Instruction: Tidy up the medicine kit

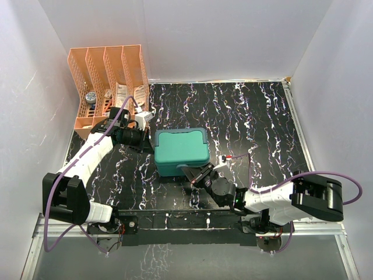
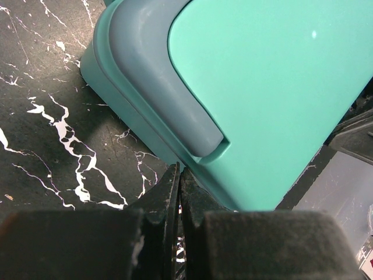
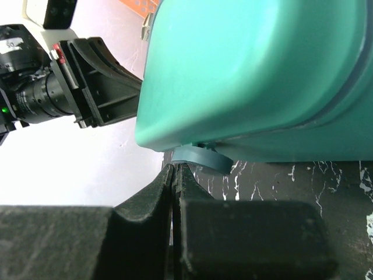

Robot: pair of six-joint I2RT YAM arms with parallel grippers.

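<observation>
The medicine kit [image 1: 182, 149] is a teal box with its lid down, in the middle of the black marbled table. My left gripper [image 1: 148, 141] is shut and empty, its tips touching the kit's left side. In the left wrist view my left gripper [image 2: 179, 170] touches the kit [image 2: 280, 87] just below a grey-blue band [image 2: 163, 87] on the lid edge. My right gripper [image 1: 188, 171] is shut and empty at the kit's front edge. In the right wrist view my right gripper [image 3: 176, 168] sits directly under the grey-blue latch [image 3: 201, 158] of the kit [image 3: 250, 70].
An orange slotted file rack [image 1: 108, 73] with small packets and a round tin stands at the back left, close behind the left arm. White walls close in the table on three sides. The left arm's wrist camera [image 3: 41, 96] shows beyond the kit in the right wrist view.
</observation>
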